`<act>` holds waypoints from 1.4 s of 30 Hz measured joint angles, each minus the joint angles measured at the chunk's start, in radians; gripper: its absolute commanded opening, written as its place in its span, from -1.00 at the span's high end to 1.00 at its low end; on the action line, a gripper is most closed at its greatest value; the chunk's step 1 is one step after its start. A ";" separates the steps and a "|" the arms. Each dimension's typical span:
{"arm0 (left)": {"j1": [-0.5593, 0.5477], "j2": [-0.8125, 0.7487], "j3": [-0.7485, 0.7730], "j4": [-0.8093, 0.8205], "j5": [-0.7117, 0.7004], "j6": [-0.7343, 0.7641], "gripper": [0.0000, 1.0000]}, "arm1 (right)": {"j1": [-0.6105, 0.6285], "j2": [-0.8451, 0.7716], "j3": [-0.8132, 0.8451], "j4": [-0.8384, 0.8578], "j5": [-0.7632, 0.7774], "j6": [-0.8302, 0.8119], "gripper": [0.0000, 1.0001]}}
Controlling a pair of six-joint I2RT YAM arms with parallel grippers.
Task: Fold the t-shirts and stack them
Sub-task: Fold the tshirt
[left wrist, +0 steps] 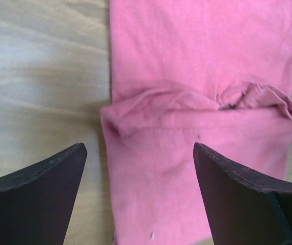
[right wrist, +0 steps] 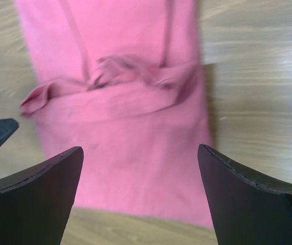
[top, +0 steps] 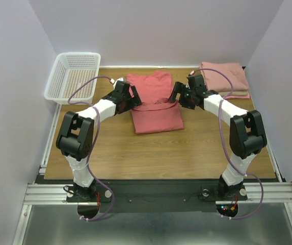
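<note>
A coral-red t-shirt (top: 155, 104) lies in the middle of the table, partly folded into a narrow strip with a bunched fold across it. It shows in the left wrist view (left wrist: 196, 102) and the right wrist view (right wrist: 125, 127). My left gripper (top: 134, 98) hovers at the shirt's left edge, open and empty (left wrist: 139, 168). My right gripper (top: 178, 95) hovers at its right edge, open and empty (right wrist: 140, 168). A stack of folded salmon-pink and beige t-shirts (top: 225, 77) lies at the back right.
A white lattice basket (top: 73, 76) stands at the back left corner. The wooden table (top: 156, 153) is bare in front of the shirt. Grey walls close in the sides and back.
</note>
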 measured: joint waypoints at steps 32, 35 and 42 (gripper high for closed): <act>-0.029 -0.942 -0.726 -0.116 -0.024 -0.208 -0.97 | 0.233 0.332 0.291 0.076 0.117 -0.081 -1.00; -0.029 -0.951 -0.729 -0.121 -0.026 -0.211 -0.97 | 0.233 0.349 0.324 0.113 0.160 -0.105 -1.00; -0.029 -0.924 -0.732 -0.119 -0.021 -0.217 -0.97 | 0.233 0.463 0.500 0.164 0.247 -0.189 -1.00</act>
